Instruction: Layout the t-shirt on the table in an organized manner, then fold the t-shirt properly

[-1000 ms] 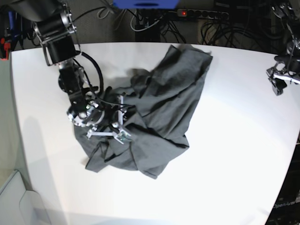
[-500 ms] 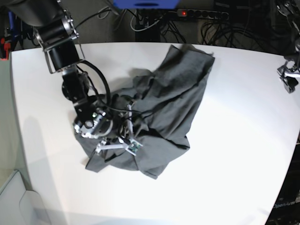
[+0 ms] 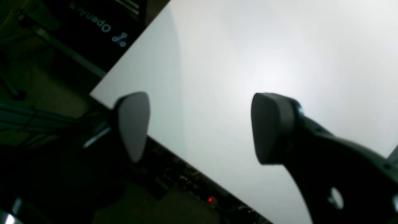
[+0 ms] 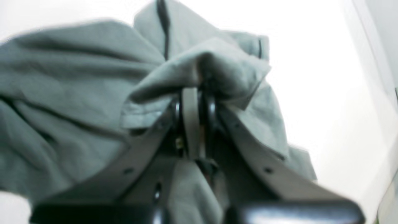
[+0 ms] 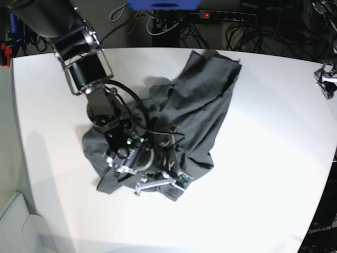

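The dark grey t-shirt point(image 5: 205, 95) lies crumpled on the white table point(image 5: 263, 158), one part stretching toward the back edge. My right gripper point(image 5: 171, 176) is raised above the shirt, shut on a raised fold of the cloth. In the right wrist view the two jaws of that gripper point(image 4: 195, 96) meet with the t-shirt point(image 4: 77, 77) bunched over their tips. My left gripper point(image 5: 326, 81) hovers at the table's far right edge, away from the shirt. In the left wrist view it point(image 3: 202, 127) is open, with only bare table point(image 3: 264, 56) between its fingers point(image 3: 273, 127).
A power strip point(image 5: 221, 15) with a red light and tangled cables run behind the table's back edge. A pale bin point(image 5: 16, 221) sits off the front left corner. Below my left gripper the table edge point(image 3: 161, 146) drops to dark equipment.
My right gripper has risen and moved across the shirt toward the front right and shut on a fold of cloth. The left gripper has drifted further right, to the table's edge.
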{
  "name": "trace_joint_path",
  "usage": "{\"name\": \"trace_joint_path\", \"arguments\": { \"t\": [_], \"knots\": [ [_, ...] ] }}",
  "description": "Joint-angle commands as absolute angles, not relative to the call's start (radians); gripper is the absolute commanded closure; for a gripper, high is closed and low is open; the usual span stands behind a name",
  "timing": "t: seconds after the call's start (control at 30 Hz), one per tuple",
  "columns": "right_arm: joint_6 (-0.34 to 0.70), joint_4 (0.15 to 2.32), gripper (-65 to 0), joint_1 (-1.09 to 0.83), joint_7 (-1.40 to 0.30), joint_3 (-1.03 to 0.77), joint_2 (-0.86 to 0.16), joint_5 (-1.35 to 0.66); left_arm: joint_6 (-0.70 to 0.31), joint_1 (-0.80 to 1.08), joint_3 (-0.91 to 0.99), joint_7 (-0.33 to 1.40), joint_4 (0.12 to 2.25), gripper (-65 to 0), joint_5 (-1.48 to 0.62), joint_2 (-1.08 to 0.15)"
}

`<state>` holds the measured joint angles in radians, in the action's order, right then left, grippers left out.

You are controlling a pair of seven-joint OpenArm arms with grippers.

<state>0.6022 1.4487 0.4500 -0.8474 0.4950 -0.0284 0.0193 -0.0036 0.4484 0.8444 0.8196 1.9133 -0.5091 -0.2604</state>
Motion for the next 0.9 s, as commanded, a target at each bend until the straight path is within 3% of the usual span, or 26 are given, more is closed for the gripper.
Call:
{"name": "trace_joint_path", "arguments": {
  "t": [0.0, 0.13, 0.33, 0.4, 0.7, 0.87],
  "knots": [
    [0.601, 1.431, -0.1, 0.515, -0.803, 0.493, 0.018, 0.005, -0.005, 0.447, 0.852, 0.802, 1.942, -49.6, -0.513, -0.277],
    [0.601, 1.288, -0.1, 0.599, -0.777, 0.495, 0.157, 0.005, -0.005, 0.470, 0.860, 0.802, 1.957, -49.6, -0.512, -0.277],
    [0.590, 1.233, -0.1, 0.647, -0.705, 0.708, 0.157, -0.045, -0.007, 0.495, 0.914, 0.802, 1.983, -49.6, -0.513, -0.251],
    [0.542, 1.228, -0.1, 0.647, -0.679, 0.773, 0.157, -0.093, -0.007, 0.495, 0.924, 0.803, 1.983, -49.6, -0.513, -0.248],
    [0.504, 1.213, -0.9, 0.647, -0.608, 0.786, 0.157, -0.154, -0.007, 0.504, 0.924, 0.803, 1.983, -49.6, -0.513, -0.234],
    [0.504, 1.214, -13.4, 0.639, -0.599, 0.786, 0.157, -0.154, -0.007, 0.503, 0.915, 0.803, 1.983, -49.8, -0.515, -0.234]
  ]
}}
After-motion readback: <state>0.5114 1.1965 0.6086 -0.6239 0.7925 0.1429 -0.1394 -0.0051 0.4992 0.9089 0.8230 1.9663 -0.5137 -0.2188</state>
